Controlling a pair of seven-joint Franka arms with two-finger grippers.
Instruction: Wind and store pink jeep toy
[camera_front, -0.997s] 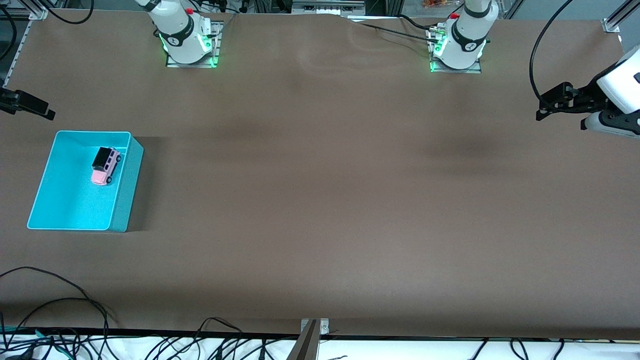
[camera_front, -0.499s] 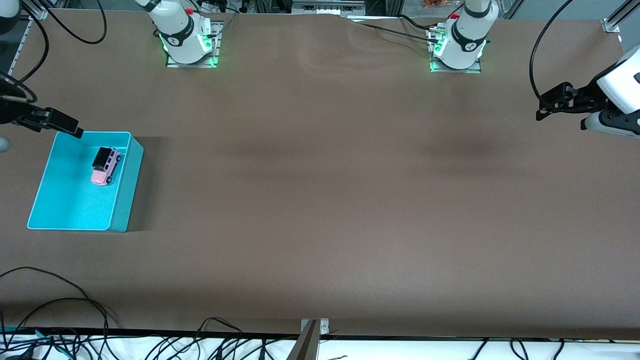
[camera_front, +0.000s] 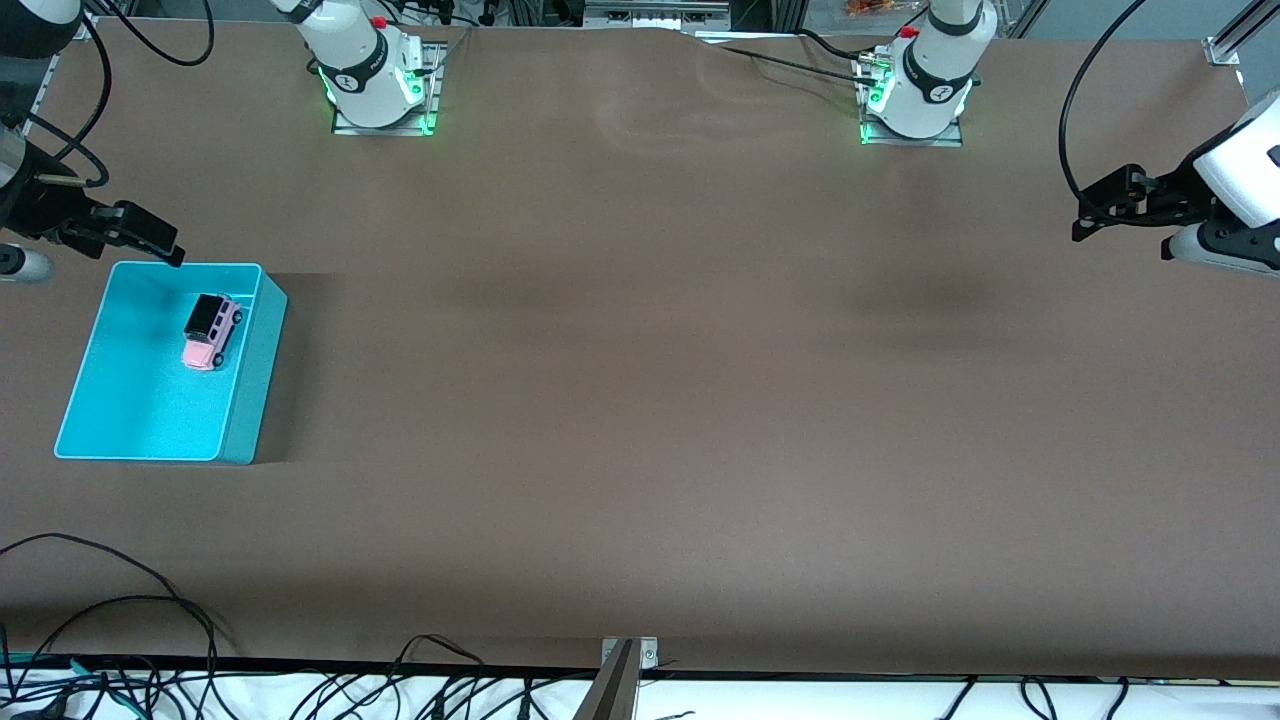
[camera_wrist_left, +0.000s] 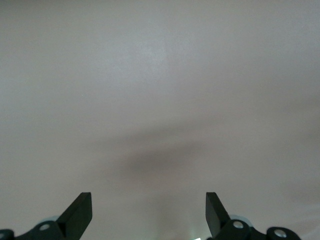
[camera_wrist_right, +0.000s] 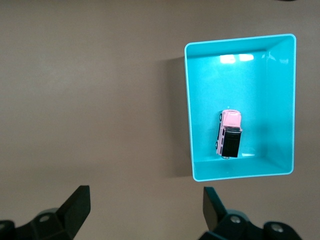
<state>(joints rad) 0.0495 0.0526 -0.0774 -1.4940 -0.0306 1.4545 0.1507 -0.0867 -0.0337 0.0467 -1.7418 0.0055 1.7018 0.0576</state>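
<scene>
Both the left gripper (camera_wrist_left: 148, 215) and right gripper (camera_wrist_right: 146, 212) gape wide, holding nothing.

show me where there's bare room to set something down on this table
Most of the table is bare: the whole stretch from the bin toward the left arm's end. Inside the bin, the floor nearer the front camera than the jeep is free. It is crowded only at the bin's upper corner, under the open right gripper.

A turquoise bin (camera_front: 150, 440) sits on the brown table (camera_front: 640, 400), toward the right arm's end.
</scene>
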